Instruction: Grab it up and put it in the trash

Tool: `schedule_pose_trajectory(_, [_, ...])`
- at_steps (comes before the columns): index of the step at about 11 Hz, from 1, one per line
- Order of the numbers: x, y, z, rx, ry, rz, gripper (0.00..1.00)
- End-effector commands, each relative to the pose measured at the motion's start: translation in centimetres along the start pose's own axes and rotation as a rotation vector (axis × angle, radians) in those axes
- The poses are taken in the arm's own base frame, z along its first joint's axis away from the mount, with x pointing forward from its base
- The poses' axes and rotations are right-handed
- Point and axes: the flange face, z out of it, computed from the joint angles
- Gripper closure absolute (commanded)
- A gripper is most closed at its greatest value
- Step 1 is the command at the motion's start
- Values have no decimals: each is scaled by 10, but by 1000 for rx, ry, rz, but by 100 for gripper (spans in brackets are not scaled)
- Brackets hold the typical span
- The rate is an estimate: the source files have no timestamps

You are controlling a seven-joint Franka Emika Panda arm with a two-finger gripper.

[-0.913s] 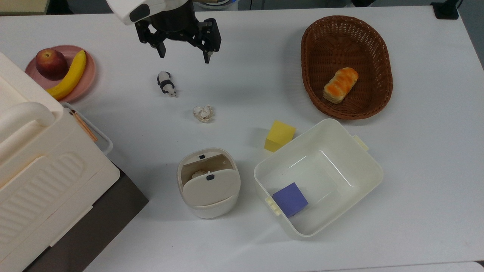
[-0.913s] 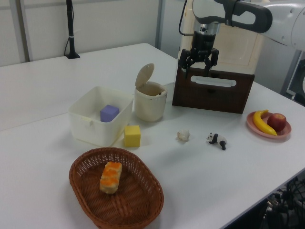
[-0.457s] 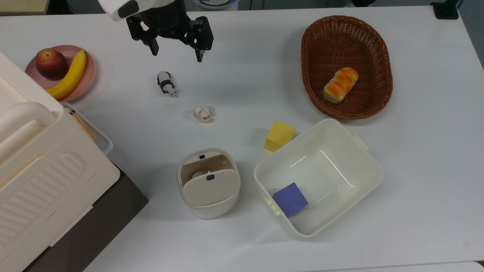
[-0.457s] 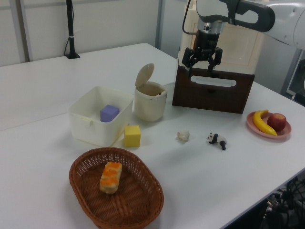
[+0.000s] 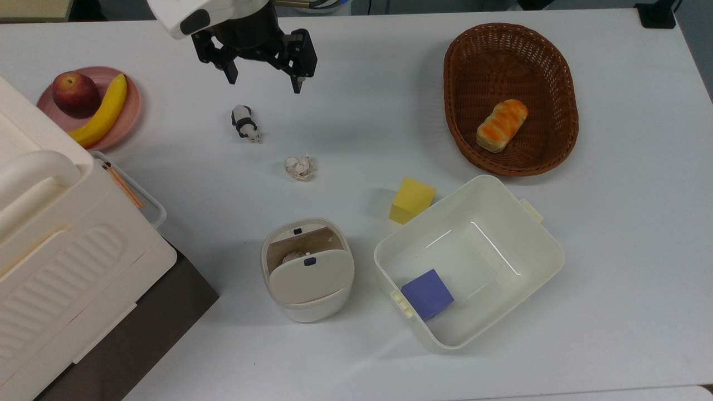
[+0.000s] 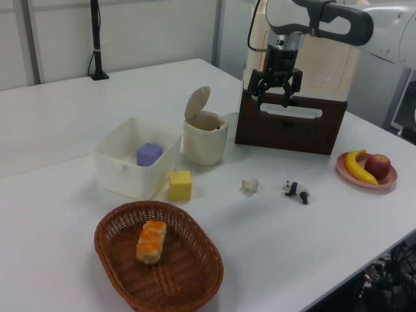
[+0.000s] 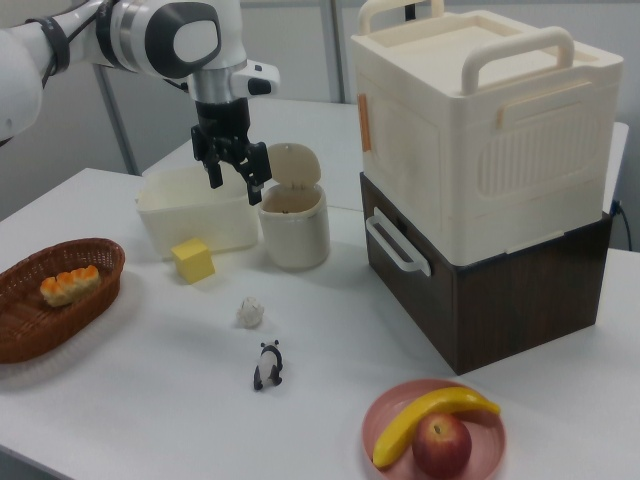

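The trash [image 5: 307,270] stands with its flap tipped open, and beyond it the paper wad [image 5: 299,166] lies untouched on the table [image 5: 356,100]. Farther still, past the panda figurine [image 5: 245,123], the gripper [image 5: 262,81] hangs high with fingers spread and empty, so both grasping and dropping remain.

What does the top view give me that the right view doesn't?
Top view: the purple cube inside the white tub, something pale inside the trash bin. Right view: the gripper hanging high above the table. Both: fingers open, paper wad lying free between panda figurine and bin.
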Motion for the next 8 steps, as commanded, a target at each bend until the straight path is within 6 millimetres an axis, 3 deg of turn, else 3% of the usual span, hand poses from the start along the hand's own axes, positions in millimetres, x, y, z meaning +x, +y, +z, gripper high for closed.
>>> schedule_pose_trajectory(1, [-11, -1, -1, 3, -4, -4, 0])
schedule_pose_trajectory(8, [-11, -4, 6, 1, -15, -40, 0])
